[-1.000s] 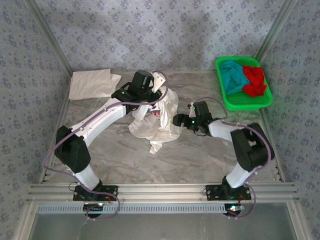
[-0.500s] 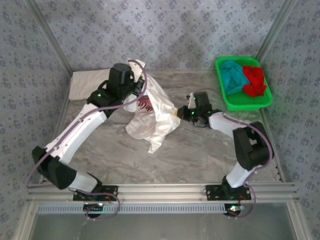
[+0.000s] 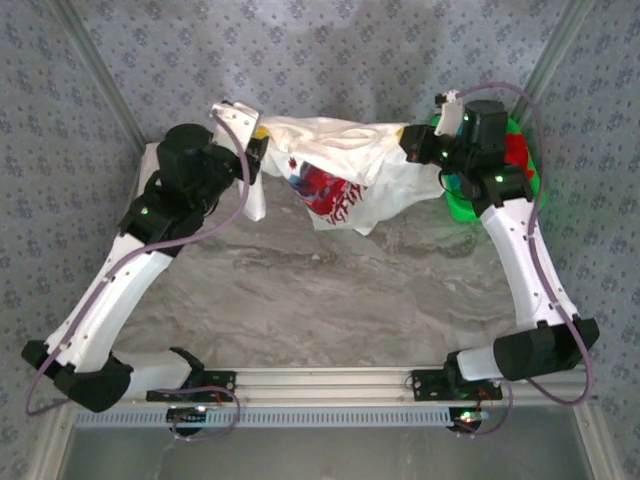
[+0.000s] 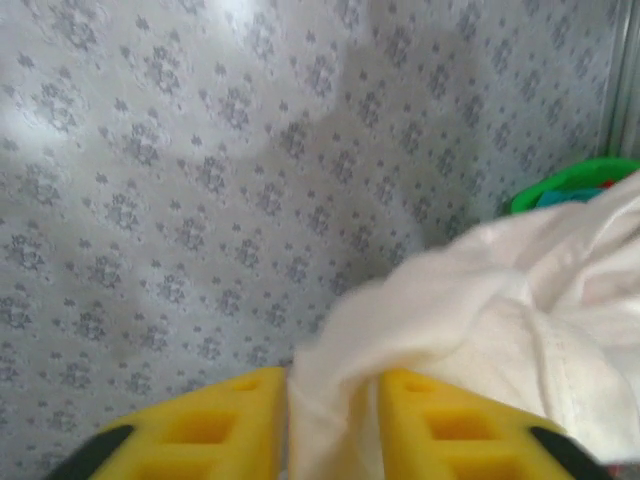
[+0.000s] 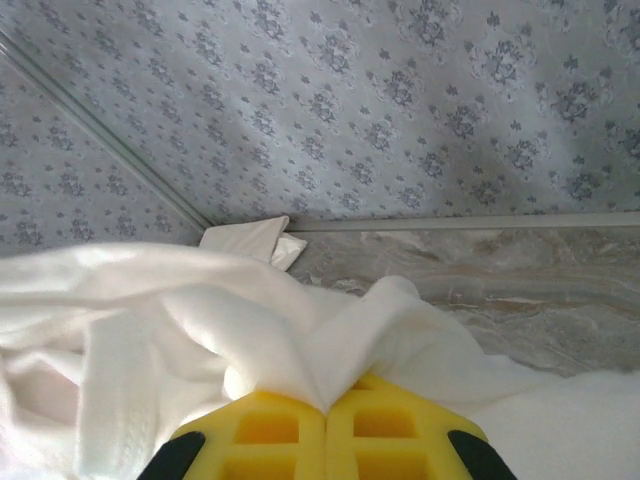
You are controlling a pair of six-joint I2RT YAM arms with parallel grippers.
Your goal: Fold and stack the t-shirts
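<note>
Jaws of left gripper (image 4: 330,425) and right gripper (image 5: 325,415) each pinched on the printed shirt (image 3: 335,180), stretched between them, just left of the green basket (image 3: 458,207).

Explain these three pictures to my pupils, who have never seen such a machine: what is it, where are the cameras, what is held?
Two robot arms are bolted at the near edge of a table. One picture looks down from above; the other two come from a camera on each wrist, so the yellow fingers there are that arm's own. The left hand and the right hand each pinch one end of a white printed t-shirt, stretched in the air between them. A plain white t-shirt lies folded far left; a green basket far right holds a red t-shirt.
</note>
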